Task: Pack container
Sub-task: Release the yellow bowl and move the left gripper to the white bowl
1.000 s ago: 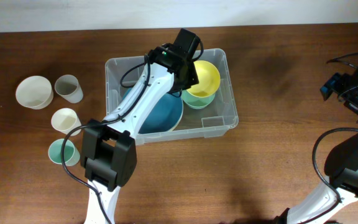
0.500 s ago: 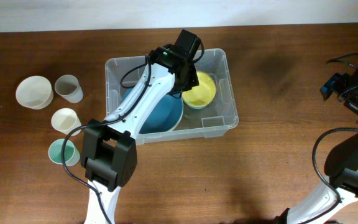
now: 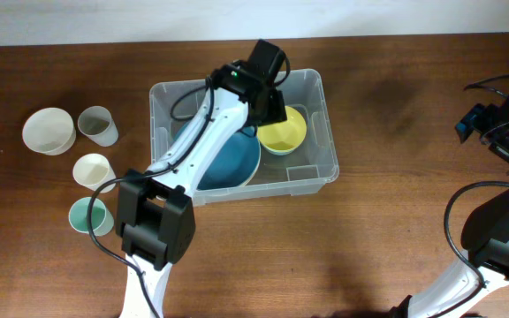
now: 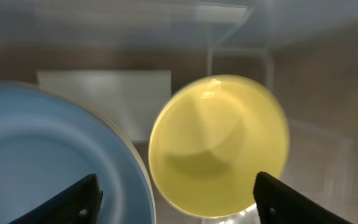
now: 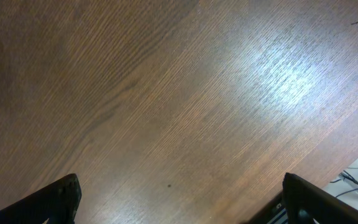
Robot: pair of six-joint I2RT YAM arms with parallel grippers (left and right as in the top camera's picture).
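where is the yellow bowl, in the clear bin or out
In. The round yellow bowl sits upright inside the large clear plastic bin, beside a blue bowl; the left gripper above it is open.

left gripper [image 4: 178,194] jaws opened | yellow bowl [image 3: 283,132] dropped into container [image 3: 184,86]

You are watching a left arm [image 3: 194,140] showing white shells between black joints, a black cable [image 3: 175,108] looping beside it and a green light [image 3: 234,75] glowing near its wrist. The left hand [image 4: 176,196] and right hand [image 5: 182,196] are showing plain black fingers [image 4: 79,200].
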